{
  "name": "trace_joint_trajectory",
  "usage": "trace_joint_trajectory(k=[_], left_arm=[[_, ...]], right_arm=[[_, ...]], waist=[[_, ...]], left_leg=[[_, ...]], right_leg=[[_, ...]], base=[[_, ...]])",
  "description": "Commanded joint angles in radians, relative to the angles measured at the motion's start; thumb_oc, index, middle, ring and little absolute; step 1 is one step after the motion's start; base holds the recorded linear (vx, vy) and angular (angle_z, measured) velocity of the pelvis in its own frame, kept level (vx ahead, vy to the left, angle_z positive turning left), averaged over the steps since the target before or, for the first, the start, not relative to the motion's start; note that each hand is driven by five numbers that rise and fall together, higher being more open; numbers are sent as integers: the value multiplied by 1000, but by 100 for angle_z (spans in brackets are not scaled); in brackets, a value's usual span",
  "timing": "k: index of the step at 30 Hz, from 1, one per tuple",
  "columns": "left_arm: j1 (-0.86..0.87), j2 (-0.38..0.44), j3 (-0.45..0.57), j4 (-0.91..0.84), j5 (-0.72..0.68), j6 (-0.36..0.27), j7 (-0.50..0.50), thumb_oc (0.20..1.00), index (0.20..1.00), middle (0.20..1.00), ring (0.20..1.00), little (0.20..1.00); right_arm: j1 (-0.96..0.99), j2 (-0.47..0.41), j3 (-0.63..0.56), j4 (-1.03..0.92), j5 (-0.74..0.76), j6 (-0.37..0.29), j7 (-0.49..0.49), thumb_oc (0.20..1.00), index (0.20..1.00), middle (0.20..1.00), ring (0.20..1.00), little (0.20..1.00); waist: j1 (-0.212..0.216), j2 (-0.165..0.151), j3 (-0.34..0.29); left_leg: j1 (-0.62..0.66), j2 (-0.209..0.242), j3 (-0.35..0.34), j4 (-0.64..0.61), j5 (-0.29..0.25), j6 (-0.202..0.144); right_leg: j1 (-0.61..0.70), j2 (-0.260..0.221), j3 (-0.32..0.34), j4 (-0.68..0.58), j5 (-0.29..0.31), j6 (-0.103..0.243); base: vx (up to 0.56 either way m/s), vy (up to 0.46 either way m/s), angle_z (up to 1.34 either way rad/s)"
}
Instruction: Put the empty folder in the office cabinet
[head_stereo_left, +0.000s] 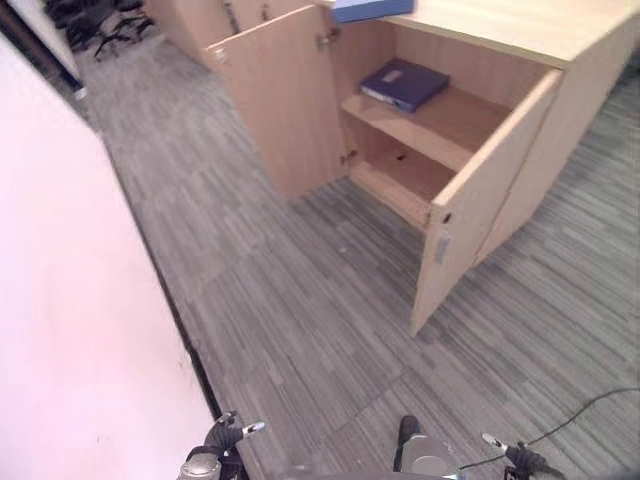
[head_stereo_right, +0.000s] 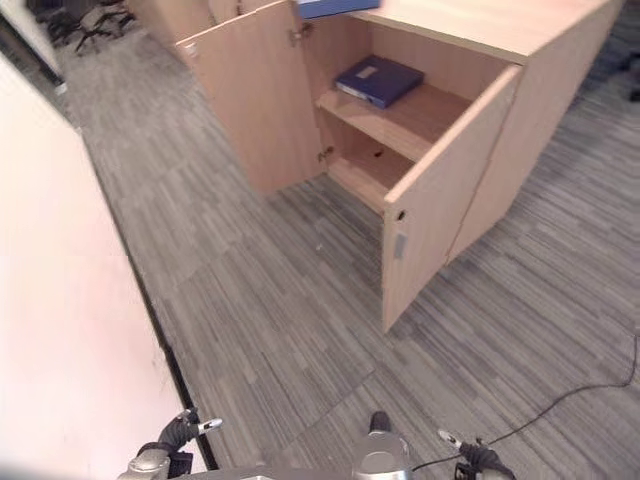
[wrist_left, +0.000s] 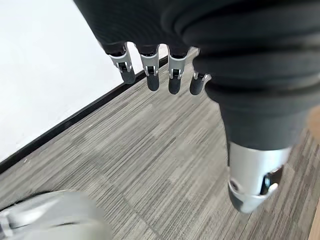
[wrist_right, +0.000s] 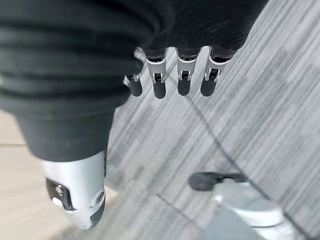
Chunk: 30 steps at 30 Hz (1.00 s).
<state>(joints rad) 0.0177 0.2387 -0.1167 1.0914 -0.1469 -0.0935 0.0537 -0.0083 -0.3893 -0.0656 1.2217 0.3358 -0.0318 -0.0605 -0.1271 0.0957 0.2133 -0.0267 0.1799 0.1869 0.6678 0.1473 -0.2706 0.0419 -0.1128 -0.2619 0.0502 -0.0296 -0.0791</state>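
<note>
The light wooden office cabinet (head_stereo_left: 560, 40) stands with both doors swung wide. A flat blue folder (head_stereo_left: 404, 84) lies on its upper shelf, back from the front edge; the lower shelf is bare. Grey striped carpet (head_stereo_left: 300, 300) lies unobstructed before the doors. The left hand (wrist_left: 150, 75) and right hand (wrist_right: 170, 82) hang with relaxed straight fingers, holding nothing.

Cabinet (head_stereo_left: 290, 100): pale wood-grain board, matt, smooth. Folder (head_stereo_left: 404, 83): blue, slight sheen, probably plastic-covered. Floor (head_stereo_left: 300, 300): grey striped carpet, rough weave. Wall (head_stereo_left: 70, 320): plain, matt, dark skirting.
</note>
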Motion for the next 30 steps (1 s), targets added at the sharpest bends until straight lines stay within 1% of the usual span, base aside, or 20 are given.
trace_joint_trajectory(k=[1,2,3,4,7,10,11,12,14,16,17,19,20,23,25,26,27,28,29,30], left_arm=[[-25,29,-17,-70,-30,-24,11,1000,1000,1000,1000,1000],[-22,24,-16,-70,-29,-25,12,1000,1000,1000,1000,1000],[-10,10,-23,-60,-26,-29,15,1000,1000,1000,1000,1000],[-10,10,-23,-60,-26,-29,16,1000,1000,1000,1000,1000],[-4,0,-31,-45,-32,-38,24,1000,1000,1000,1000,1000],[3,4,-36,-26,-33,-40,23,1000,1000,1000,1000,1000],[4,4,-36,-26,-33,-40,23,1000,1000,1000,1000,1000],[11,9,-31,-36,-31,-40,24,1000,1000,1000,1000,1000],[11,13,-25,-30,-35,-41,31,1000,1000,1000,1000,1000],[11,14,-23,-30,-37,-41,33,1000,1000,1000,1000,1000],[4,15,-24,-25,-28,-40,35,1000,1000,1000,1000,1000],[-1,18,-33,-20,-14,-42,33,1000,1000,1000,1000,1000],[-5,18,-41,-18,-5,-41,32,1000,1000,1000,1000,1000],[-33,40,-61,-26,27,-43,31,1000,1000,1000,1000,1000],[-54,61,-72,-55,34,-47,37,1000,1000,1000,1000,1000],[-61,67,-74,-63,29,-48,39,1000,1000,1000,1000,1000],[-64,70,-74,-66,28,-47,39,1000,1000,1000,1000,1000],[-65,78,-67,-75,19,-48,44,1000,1000,1000,1000,1000],[-65,87,-62,-86,11,-47,49,1000,1000,1000,1000,1000],[-66,91,-60,-86,11,-43,46,1000,1000,1000,1000,1000]], right_arm=[[4,-35,-6,9,46,-5,-11,1000,1000,1000,1000,1000],[7,-38,-8,5,49,-7,-11,1000,1000,1000,1000,1000],[7,-51,-10,2,50,-4,-12,1000,1000,1000,1000,1000],[7,-51,-10,2,50,-4,-12,1000,1000,1000,1000,1000],[13,-63,-22,2,48,-3,-17,1000,1000,1000,1000,1000],[10,-57,-40,-9,69,-7,-18,1000,1000,1000,1000,1000],[10,-57,-40,-9,69,-7,-18,1000,1000,1000,1000,1000],[7,-48,-34,-13,71,-7,-15,1000,1000,1000,1000,1000],[1,-34,-24,-16,73,-9,-14,1000,1000,1000,1000,1000],[-1,-28,-17,-17,70,-7,-13,1000,1000,1000,1000,1000],[-2,-13,-1,-13,51,-4,-6,1000,1000,1000,1000,1000],[3,-7,-4,-4,44,0,-2,1000,1000,1000,1000,1000],[4,-4,-8,-4,45,0,2,1000,1000,1000,1000,1000],[21,17,-22,-10,51,2,9,1000,1000,1000,1000,1000],[25,34,-36,-9,64,4,7,1000,1000,1000,1000,1000],[22,45,-41,-13,75,3,4,1000,1000,1000,1000,1000],[24,53,-41,-15,77,3,4,1000,1000,1000,1000,1000],[19,59,-40,-15,80,2,0,1000,1000,1000,1000,1000],[19,64,-37,-19,76,0,-4,1000,1000,1000,1000,1000],[17,71,-34,-20,72,0,-4,1000,1000,1000,1000,1000]], waist=[[28,-19,43],[39,-12,45],[65,20,40],[66,20,39],[88,35,34],[88,29,24],[88,28,24],[90,29,18],[91,31,16],[96,30,16],[93,37,5],[92,47,-4],[78,39,-11],[61,14,-32],[49,-16,-49],[45,-28,-53],[47,-35,-55],[52,-40,-52],[72,-41,-43],[88,-34,-42]], left_leg=[[37,66,40,-217,-36,52],[52,79,41,-295,-40,59],[38,85,-35,-568,-30,67],[39,85,-34,-574,-25,67],[-21,83,-190,-704,25,55],[-108,110,-250,-735,41,43],[-108,110,-249,-735,41,43],[-122,128,-293,-736,54,43],[-113,148,-339,-732,66,37],[-104,157,-354,-730,68,33],[-80,168,-390,-730,60,27],[-78,177,-389,-718,58,17],[-68,176,-370,-717,39,13],[-54,153,-303,-689,-18,15],[-34,110,-250,-686,-60,32],[-19,95,-212,-690,-75,41],[3,84,-185,-702,-96,51],[30,75,-147,-714,-110,59],[61,69,-104,-725,-119,66],[62,59,-77,-729,-122,80]], right_leg=[[18,-49,-33,-90,21,164],[38,-43,-7,-98,12,174],[80,-46,60,-102,-27,202],[77,-46,61,-101,-25,202],[108,-65,147,-83,-72,210],[120,-85,272,-15,-139,211],[119,-85,272,-14,-139,212],[117,-74,344,23,-170,209],[113,-66,414,64,-200,213],[106,-66,442,83,-212,215],[101,-74,481,93,-223,232],[97,-83,500,88,-211,249],[107,-109,503,82,-215,261],[103,-185,514,40,-120,312],[74,-238,521,21,-5,340],[45,-256,515,22,64,341],[30,-268,496,22,81,341],[-8,-288,449,36,146,341],[-25,-316,341,59,165,337],[-41,-326,228,84,157,320]], base=[[418,136,-74],[582,360,-86],[471,322,-90],[469,346,-105],[314,172,-114],[401,146,-86],[343,208,-73],[322,229,-98],[340,295,-99],[179,254,-91],[158,303,-86],[180,408,-60],[177,449,-55],[122,411,-30],[123,387,-41],[102,310,-39],[89,290,-57],[65,322,-72],[-14,363,-94],[-67,407,-97]])
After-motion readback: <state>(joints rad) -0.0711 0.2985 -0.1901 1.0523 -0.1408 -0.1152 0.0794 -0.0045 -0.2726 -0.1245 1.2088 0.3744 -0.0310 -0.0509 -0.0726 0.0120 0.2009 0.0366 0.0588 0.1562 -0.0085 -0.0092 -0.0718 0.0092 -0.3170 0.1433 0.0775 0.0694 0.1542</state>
